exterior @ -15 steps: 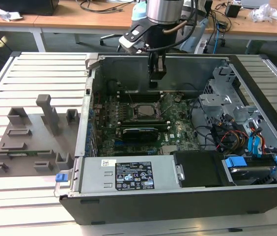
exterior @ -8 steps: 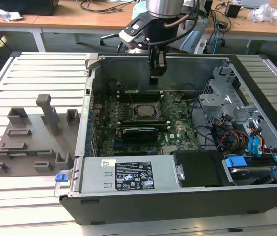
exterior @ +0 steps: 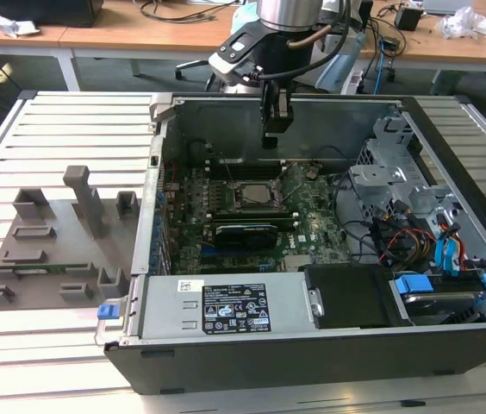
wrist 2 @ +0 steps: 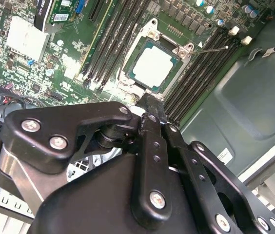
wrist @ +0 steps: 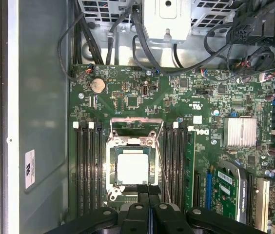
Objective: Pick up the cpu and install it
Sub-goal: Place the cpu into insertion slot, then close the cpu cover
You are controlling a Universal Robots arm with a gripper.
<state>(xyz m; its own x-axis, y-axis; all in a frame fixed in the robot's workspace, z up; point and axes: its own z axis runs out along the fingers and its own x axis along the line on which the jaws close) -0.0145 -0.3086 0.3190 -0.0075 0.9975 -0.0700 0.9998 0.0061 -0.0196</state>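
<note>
You have a slatted bench (exterior: 53, 121) carrying everything, and the open computer case (exterior: 312, 366) lies on its side across the bench's middle, reaching toward the edge at the exterior view's right. The green motherboard (exterior: 316, 220) covers the case floor. A silver power supply (exterior: 226, 306) runs along the case's near wall. A cluster of grey holder blocks (exterior: 84, 198) stands on the bench near the edge at the exterior view's left, well apart from the arm.

The gripper (exterior: 276, 138) hangs inside the case, above the motherboard and close to the case's far wall. Its fingers (wrist 2: 149, 105) are pressed together with nothing between them (in both wrist views the tips meet in one dark line). In the first wrist view the gripper (wrist: 148, 196) sits just beside one edge of the socket frame (wrist: 112, 168), raised clear of it.

The cpu (wrist: 131, 168) lies flat inside that frame, pale metal top up, between the two banks of dark memory slots (wrist: 86, 165). You can see the same pale square in the second wrist view (wrist 2: 152, 66) and, smaller, in the exterior view (exterior: 258, 191), almost straight below the fingertips.
</note>
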